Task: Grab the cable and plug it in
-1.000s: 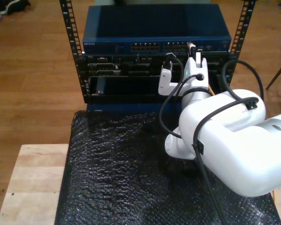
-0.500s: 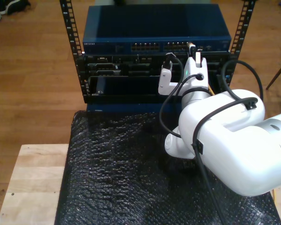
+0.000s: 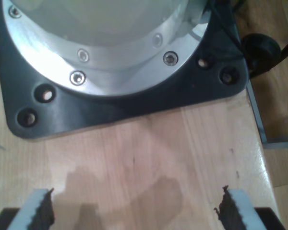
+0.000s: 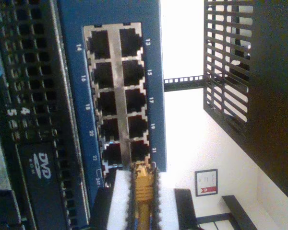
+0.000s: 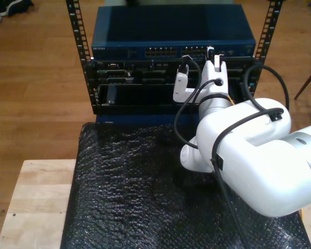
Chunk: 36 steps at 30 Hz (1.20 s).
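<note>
The yellow-orange cable (image 4: 143,191) is pinched between the fingers of my second gripper (image 4: 141,203). Its small plug (image 4: 141,168) touches the mouth of the ports by label 21 on the blue switch (image 4: 153,57). I cannot tell whether the plug is seated. In the exterior view my second gripper (image 5: 213,53) is pressed up to the switch's port row (image 5: 196,51). My first gripper (image 3: 137,211) is open over bare wood (image 3: 149,158), with nothing between its fingers (image 3: 38,213). It faces an arm's black base plate (image 3: 134,108).
The switch (image 5: 171,31) sits in a black rack (image 5: 75,36), with more equipment (image 5: 124,78) below it. A black bubble-wrap mat (image 5: 135,192) covers the wooden table (image 5: 36,197). The white arm (image 5: 254,155) and its black cables (image 5: 184,109) fill the exterior view's right.
My second gripper has moved slightly forward and toward the exterior view's left, bringing the cable's plug closer to the switch's ports.
</note>
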### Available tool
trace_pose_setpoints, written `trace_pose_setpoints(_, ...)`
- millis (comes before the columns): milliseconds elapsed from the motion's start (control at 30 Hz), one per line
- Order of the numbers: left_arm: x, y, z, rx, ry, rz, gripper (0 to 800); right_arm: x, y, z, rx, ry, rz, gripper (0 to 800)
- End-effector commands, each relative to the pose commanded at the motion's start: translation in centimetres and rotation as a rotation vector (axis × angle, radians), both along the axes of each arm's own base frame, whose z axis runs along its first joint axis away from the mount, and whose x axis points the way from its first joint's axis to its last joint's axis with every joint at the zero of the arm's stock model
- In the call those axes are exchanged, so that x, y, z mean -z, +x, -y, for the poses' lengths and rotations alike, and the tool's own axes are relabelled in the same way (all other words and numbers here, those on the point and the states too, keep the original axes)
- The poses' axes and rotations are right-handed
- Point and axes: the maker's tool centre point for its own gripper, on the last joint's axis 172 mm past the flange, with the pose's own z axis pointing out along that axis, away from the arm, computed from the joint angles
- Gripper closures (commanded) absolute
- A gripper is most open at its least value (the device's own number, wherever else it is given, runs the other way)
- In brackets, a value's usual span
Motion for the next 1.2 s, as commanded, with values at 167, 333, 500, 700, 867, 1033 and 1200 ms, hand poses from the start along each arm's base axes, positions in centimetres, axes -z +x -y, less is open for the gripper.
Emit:
trace_pose_setpoints(167, 0.0, 0.0, 0.0, 0.0, 0.002, 0.0, 0, 0.0, 0.0, 0.2, 0.002, 0.004, -0.001, 697)
trace_pose_setpoints(333, 0.0, 0.0, 0.0, 0.0, 0.0, 0.0, 0, -0.1, -0.1, 0.3, 0.001, 0.004, -0.002, 546)
trace_pose_setpoints(500, 0.0, 0.0, 0.0, 0.0, 0.0, 0.0, 0, -2.3, -0.9, 0.2, -0.011, 0.022, 0.004, 494)
trace_pose_setpoints(700, 0.0, 0.0, 0.0, 0.0, 0.0, 0.0, 0, -2.5, -3.5, 0.2, -0.036, 0.025, -0.071, 457)
trace_pose_setpoints(867, 0.0, 0.0, 0.0, 0.0, 0.0, 0.0, 0, -2.2, -6.2, 0.4, -0.062, 0.017, -0.154, 404)
trace_pose_setpoints(1033, 0.0, 0.0, 0.0, 0.0, 0.0, 0.0, 0, -2.7, -9.1, 0.4, -0.085, 0.01, -0.19, 399)
trace_pose_setpoints(1200, 0.0, 0.0, 0.0, 0.0, 0.0, 0.0, 0, -3.5, -11.9, 1.3, -0.105, 0.018, -0.249, 378)
